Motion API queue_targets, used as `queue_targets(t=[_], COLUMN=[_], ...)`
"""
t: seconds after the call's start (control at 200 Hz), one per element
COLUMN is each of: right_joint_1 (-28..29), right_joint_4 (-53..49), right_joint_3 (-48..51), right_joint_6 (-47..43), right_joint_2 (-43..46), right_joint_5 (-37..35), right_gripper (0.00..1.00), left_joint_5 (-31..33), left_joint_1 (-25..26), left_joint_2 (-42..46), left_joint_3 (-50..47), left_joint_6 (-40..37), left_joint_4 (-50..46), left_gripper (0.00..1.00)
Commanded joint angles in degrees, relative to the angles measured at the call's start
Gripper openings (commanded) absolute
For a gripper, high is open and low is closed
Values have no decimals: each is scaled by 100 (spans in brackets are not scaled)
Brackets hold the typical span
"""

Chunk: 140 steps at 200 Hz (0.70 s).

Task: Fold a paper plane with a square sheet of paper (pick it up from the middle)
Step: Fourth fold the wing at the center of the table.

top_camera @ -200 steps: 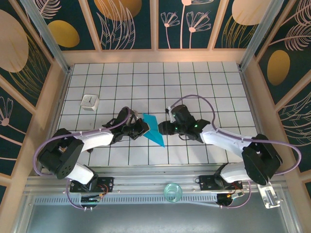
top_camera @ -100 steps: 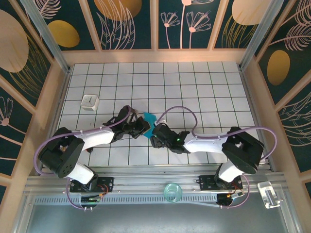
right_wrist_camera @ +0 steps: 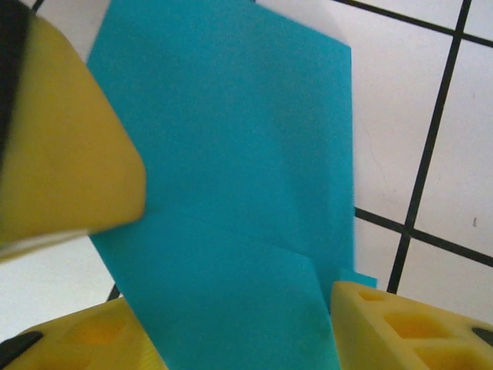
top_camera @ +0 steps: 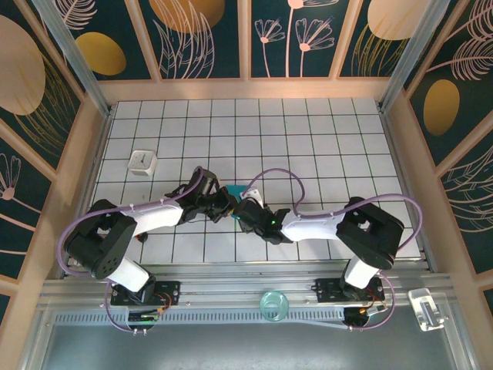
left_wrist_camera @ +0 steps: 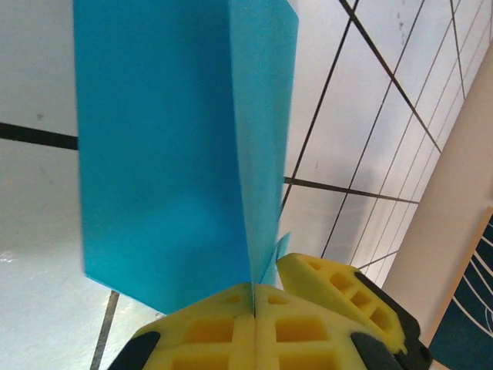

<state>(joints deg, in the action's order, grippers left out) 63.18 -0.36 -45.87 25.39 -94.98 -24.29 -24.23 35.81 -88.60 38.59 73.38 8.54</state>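
Left gripper (left_wrist_camera: 254,297) pads pressed together, pinching the paper plane (left_wrist_camera: 169,154) at a crease — paper stands out ahead of the fingers. Right gripper (right_wrist_camera: 243,331) spread wide — plane lies flat between its two fingers

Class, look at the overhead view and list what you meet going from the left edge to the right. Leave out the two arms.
small white cube → folded teal paper → clear round cup on the front rail → clear plastic piece at the rail's right end
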Motion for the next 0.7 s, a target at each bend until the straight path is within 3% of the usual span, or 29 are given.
queue_targets(t=[0.0, 0.696], right_joint_1=[76, 63], right_joint_4=[59, -138], right_joint_3=[-233, -265], right_joint_6=[-75, -59], right_joint_2=[-81, -167], right_joint_5=[-261, -295], right_gripper=[52, 29], left_joint_5=[-187, -197], left_joint_1=[20, 21], left_joint_2=[-76, -140], left_joint_3=[87, 88], left_joint_6=[343, 136], left_joint_4=[-274, -335], left_gripper=[0, 0])
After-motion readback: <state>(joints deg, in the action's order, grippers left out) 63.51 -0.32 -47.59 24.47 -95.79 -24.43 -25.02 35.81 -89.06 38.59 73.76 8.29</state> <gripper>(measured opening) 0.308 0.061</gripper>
